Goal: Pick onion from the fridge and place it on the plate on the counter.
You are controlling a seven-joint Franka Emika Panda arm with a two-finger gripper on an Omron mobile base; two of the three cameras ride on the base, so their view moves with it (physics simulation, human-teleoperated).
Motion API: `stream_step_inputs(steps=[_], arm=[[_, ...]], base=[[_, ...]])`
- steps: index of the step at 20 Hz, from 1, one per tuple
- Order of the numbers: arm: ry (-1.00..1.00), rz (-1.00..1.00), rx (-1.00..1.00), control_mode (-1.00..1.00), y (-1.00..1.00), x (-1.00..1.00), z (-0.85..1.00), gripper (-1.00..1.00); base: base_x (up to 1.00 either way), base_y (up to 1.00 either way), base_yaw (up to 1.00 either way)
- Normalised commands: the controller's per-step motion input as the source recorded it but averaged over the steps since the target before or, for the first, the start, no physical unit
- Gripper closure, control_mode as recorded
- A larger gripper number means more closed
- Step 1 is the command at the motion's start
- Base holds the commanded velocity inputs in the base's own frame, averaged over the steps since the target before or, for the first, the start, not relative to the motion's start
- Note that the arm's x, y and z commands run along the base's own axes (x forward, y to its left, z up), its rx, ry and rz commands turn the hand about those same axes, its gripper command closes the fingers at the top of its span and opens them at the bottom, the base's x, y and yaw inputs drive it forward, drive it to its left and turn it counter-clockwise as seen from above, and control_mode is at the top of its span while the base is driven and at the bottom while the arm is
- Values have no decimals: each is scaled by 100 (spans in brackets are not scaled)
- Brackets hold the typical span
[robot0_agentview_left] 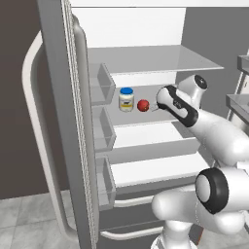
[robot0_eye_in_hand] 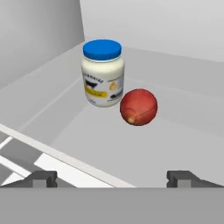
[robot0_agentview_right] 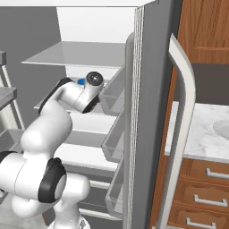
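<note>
Smooth matt onion (robot0_eye_in_hand: pixel 138 106), glossy jar (robot0_eye_in_hand: pixel 103 78), matt grey fridge (robot0_agentview_left: pixel 63 97) shelves

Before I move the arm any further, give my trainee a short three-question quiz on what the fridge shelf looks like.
1. True or false: the onion sits on the same fridge shelf as the jar.
2. What colour is the jar's lid? A) red B) blue C) white
3. Fill in: the end effector is ____, with nothing between its fingertips.

Key: 1 true. 2 B. 3 open; its tips stand wide apart at the shelf's front edge, short of the onion.
</note>
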Motion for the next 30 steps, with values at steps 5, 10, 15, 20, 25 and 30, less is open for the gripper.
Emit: stream_step_inputs(steps=[5,10,15,20,25,30], arm=[[-8,3,2,-100,0,11,-42,-100],[-4,2,2,-100,0,25,-21,-100],[0,3,2,-100,0,25,0,-100],[0,4,1,-100,0,21,0,-100],[0,8,0,-100,0,0,0,-100],[0,4,0,-100,0,10,0,-100]], base=[[0,0,0],[0,0,0],[0,0,0],[0,0,0],[0,0,0],[0,0,0]])
